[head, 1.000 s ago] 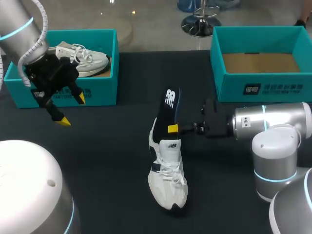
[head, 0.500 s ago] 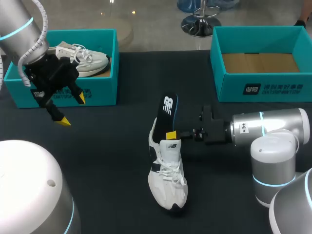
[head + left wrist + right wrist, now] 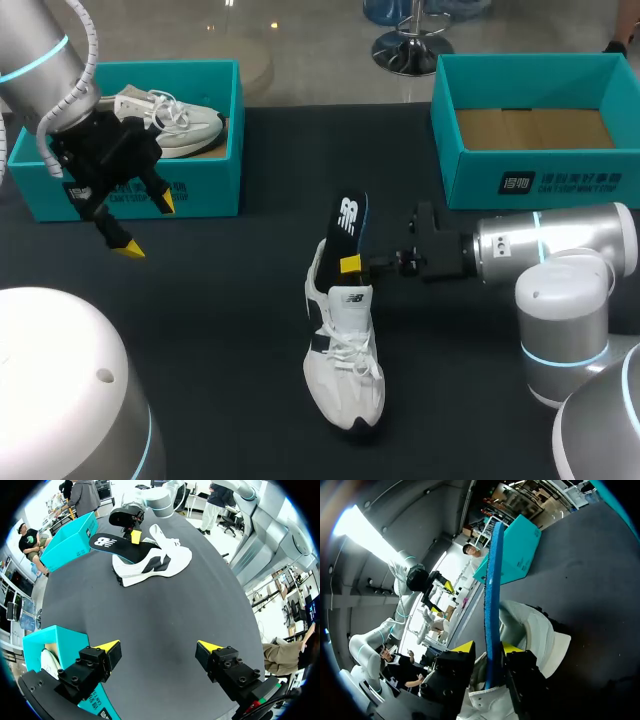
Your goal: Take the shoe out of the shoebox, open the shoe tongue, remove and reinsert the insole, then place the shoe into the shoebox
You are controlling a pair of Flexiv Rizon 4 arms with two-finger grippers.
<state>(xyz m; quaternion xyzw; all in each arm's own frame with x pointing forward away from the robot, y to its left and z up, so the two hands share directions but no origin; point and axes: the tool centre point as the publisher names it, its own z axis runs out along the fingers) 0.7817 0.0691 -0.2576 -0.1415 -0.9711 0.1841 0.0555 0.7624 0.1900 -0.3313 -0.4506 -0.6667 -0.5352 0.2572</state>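
Note:
A white shoe sits upright in the middle of the black table, toe toward me. A black insole with a blue edge sticks up out of its heel opening. My right gripper reaches in from the right at the shoe's collar. In the right wrist view the insole stands between that gripper's fingers, with a slim gap on one side, over the shoe. My left gripper hangs open and empty in front of the left shoebox; its wrist view shows the shoe far ahead.
The left teal shoebox holds a second white shoe. An empty teal shoebox with a brown cardboard floor stands at the back right. Bare black tabletop lies between the boxes and around the shoe.
The right gripper pushed the insole down further into the shoe, then loosened its fingers and drew slightly up and back. The left arm has not moved.

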